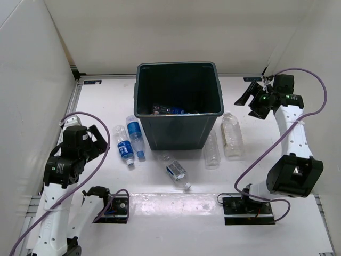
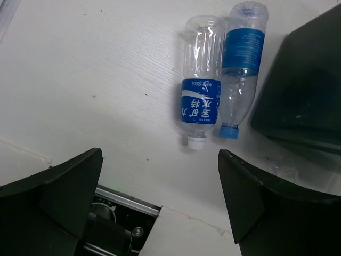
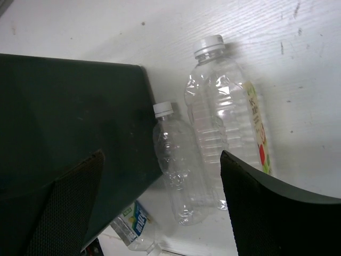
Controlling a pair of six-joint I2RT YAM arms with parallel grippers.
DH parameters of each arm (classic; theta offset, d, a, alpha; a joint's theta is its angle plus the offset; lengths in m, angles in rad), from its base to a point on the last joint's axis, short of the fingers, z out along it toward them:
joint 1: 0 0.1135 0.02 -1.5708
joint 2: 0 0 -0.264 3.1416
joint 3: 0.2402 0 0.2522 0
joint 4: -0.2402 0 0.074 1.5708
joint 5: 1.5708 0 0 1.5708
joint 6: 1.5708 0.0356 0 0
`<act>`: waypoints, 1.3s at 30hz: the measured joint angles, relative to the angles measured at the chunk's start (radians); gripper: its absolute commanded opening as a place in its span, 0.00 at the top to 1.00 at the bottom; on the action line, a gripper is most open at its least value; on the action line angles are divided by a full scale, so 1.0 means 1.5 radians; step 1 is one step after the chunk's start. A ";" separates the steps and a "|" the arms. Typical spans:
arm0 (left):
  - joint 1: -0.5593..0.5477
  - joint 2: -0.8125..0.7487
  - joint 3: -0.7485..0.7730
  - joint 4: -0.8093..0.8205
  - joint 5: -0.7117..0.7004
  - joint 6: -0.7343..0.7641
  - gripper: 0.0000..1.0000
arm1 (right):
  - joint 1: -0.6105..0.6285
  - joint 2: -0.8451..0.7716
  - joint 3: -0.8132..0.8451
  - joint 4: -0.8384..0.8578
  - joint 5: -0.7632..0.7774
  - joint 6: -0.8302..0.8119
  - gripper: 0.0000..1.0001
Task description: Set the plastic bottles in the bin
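The dark bin [image 1: 178, 130] stands at the table's middle with bottles inside [image 1: 169, 110]. Two blue-labelled bottles lie left of it, one white-capped [image 1: 124, 148] and one blue-capped [image 1: 136, 137]. Another labelled bottle [image 1: 176, 172] lies in front. A clear unlabelled bottle [image 1: 212, 150] and a wider squarish one [image 1: 232, 136] lie to the right. My left gripper [image 1: 97, 140] is open and empty, left of the two blue bottles [image 2: 200, 85] [image 2: 240, 64]. My right gripper [image 1: 254, 101] is open and empty, high up, right of the bin [image 3: 69, 122], above the clear bottle [image 3: 178, 165] and the squarish bottle [image 3: 224, 117].
White walls close in the table on the left, back and right. Black mounting plates [image 1: 109, 205] [image 1: 248, 208] with purple cables sit at the near edge. The bin's corner [image 2: 303, 101] lies close to the blue-capped bottle. The front bottle also shows in the right wrist view [image 3: 133, 226].
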 measured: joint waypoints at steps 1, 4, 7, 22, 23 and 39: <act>-0.003 -0.001 -0.008 0.005 0.001 0.005 0.00 | 0.001 -0.005 0.000 -0.007 0.009 0.000 0.10; -0.012 -0.005 -0.040 0.019 0.001 0.021 0.00 | 0.000 -0.020 0.000 -0.028 0.034 -0.002 0.10; -0.031 -0.017 -0.080 0.031 -0.011 0.038 0.00 | 0.015 -0.040 0.002 -0.050 0.069 -0.024 0.10; -0.143 -0.024 -0.147 0.106 -0.051 0.119 0.00 | 0.201 0.019 0.073 -0.128 0.327 -0.086 0.10; -0.144 -0.025 -0.150 0.109 -0.053 0.119 0.00 | 0.199 0.049 0.074 -0.144 0.320 -0.080 0.10; -0.153 -0.027 -0.160 0.121 -0.069 0.116 0.00 | 0.227 0.276 0.141 -0.272 0.318 -0.060 0.10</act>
